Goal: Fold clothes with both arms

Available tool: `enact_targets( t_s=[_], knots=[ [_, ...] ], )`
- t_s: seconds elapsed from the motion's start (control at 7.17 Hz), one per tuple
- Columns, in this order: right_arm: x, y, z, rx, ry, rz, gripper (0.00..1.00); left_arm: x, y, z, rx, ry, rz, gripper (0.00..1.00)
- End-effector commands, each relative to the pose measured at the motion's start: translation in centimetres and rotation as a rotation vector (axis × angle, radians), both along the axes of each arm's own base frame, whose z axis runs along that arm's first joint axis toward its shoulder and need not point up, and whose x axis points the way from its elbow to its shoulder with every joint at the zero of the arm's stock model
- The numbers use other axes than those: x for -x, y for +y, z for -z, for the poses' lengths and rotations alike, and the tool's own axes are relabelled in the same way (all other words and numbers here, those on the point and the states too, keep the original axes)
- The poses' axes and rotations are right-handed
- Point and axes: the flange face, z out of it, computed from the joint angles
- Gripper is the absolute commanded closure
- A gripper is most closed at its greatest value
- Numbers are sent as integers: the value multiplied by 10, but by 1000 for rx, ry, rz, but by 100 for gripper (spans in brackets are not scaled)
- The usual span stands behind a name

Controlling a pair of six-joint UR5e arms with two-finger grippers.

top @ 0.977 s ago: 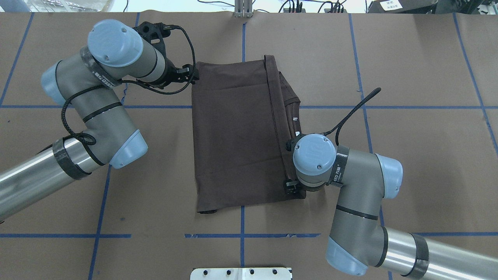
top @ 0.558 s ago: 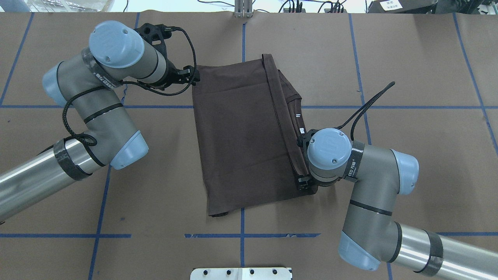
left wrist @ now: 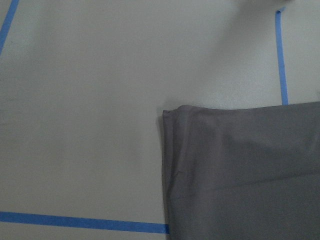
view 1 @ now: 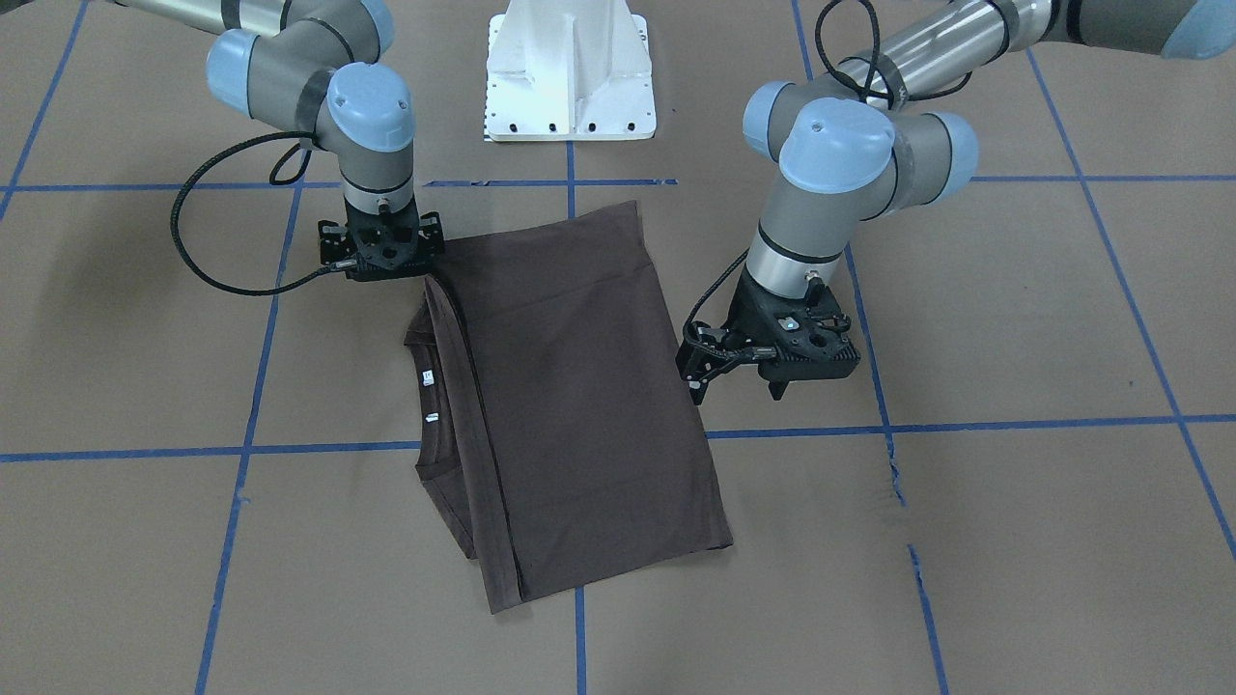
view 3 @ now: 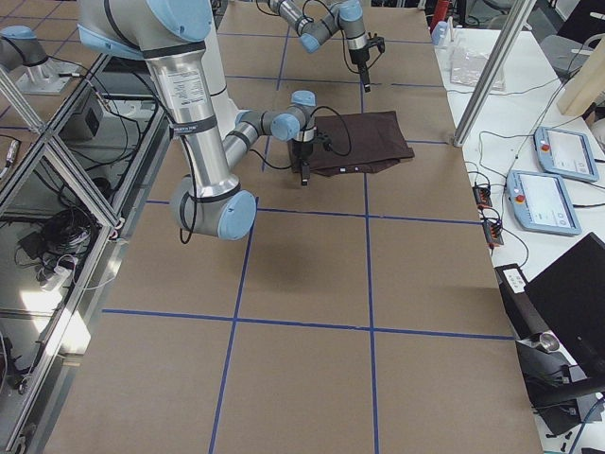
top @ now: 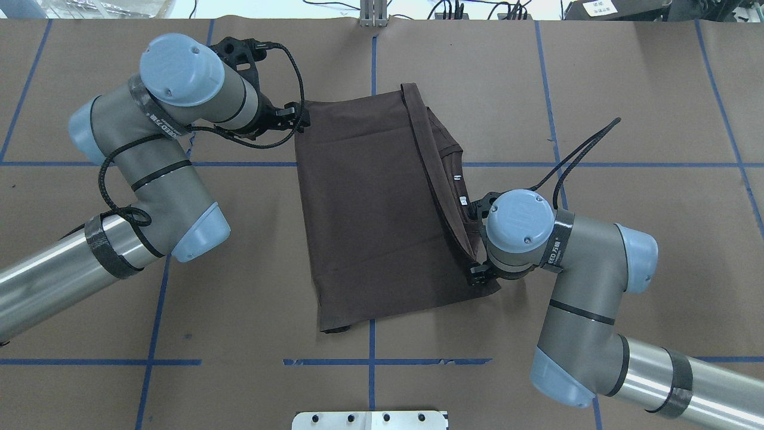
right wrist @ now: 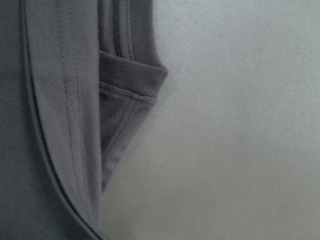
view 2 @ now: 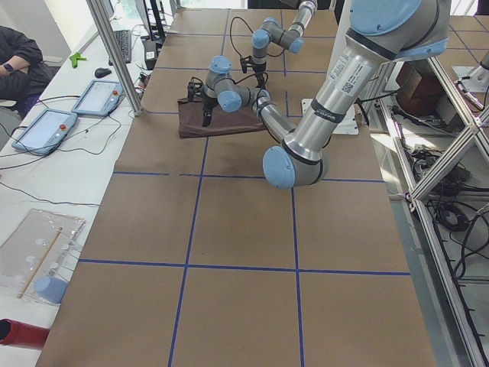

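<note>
A: Dark brown short-sleeved T-shirt [top: 370, 209] lies folded in the middle of the paper-covered tabletop [top: 627, 89]. Why's the right end effector [view 1: 386, 265] at its hem?
B: It sits open at the top layer's near corner, prob. to pull the fold. The left end effector [view 1: 736, 386], fingers spread, hovers just beside the far corner, apparently ready to grab.

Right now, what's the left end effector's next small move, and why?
Probably lower the left end effector onto the far-left corner of the T-shirt and close: it hangs open near that corner, while the right end effector sits at the near-right corner.
</note>
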Motion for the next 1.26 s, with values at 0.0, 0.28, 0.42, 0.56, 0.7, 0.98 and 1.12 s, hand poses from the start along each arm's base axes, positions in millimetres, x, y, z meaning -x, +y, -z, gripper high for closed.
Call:
enact_targets(
  t_s=[0.0, 0.28, 0.42, 0.56, 0.7, 0.98, 1.12],
  knots=[
    [-31, -26, -17, -20, 20, 8, 0, 0, 0, -1, 2, 0, -1, 0],
    [-43, -49, 1, -20, -17, -8, 0, 3, 3, 7, -11, 12, -2, 0],
    [-37, -71, 32, -32, -59, -27, 0, 5, 5, 9, -15, 13, -4, 0],
    [-28, -98, 60, -48, -83, -54, 0, 5, 5, 8, -14, 12, -6, 0],
    [-4, -117, 76, -48, -80, -58, 0, 4, 5, 5, -11, 7, -7, 0],
    [10, -156, 100, -61, -71, -71, 0, 6, 5, 3, -9, 4, -8, 0],
    [8, -163, 97, -75, -88, -79, 0, 9, 7, -5, -7, 10, -13, 0]
  ],
)
